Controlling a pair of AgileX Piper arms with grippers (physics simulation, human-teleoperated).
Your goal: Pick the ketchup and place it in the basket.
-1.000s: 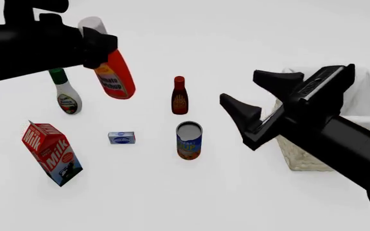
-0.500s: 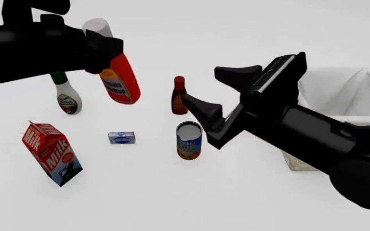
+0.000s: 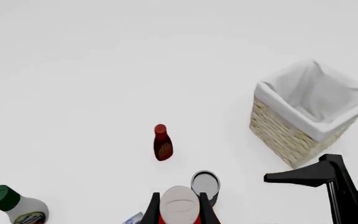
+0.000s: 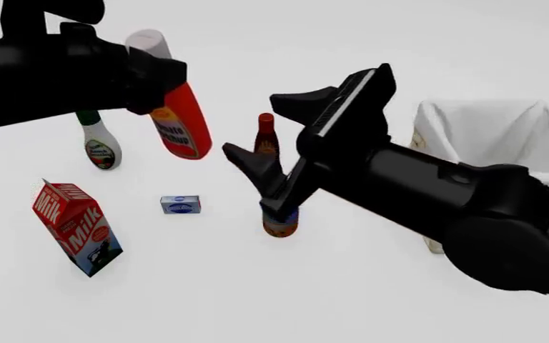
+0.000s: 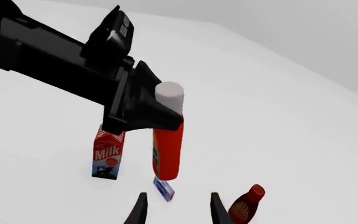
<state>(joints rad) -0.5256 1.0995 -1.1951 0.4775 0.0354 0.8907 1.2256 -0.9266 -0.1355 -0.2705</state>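
The left hand [image 4: 151,68] is pinching the ketchup [image 4: 181,121] just below its white-grey cap, holding the red-orange bottle tilted in the air above the table [image 4: 208,286]. The right hand [image 4: 269,128] is reaching in beside it with its 2 fingers spread wide and nothing between them, near the bottle without touching it. The basket [image 4: 485,136] is sitting at the right side of the table, well apart from the ketchup, its white lining folded over the rim. Standing below are a slim dark-red bottle [image 4: 266,134], a can [image 4: 280,220] partly hidden by the right hand, a milk carton [image 4: 76,227], a small blue packet [image 4: 180,205] and a white bottle with a green cap [image 4: 97,144].
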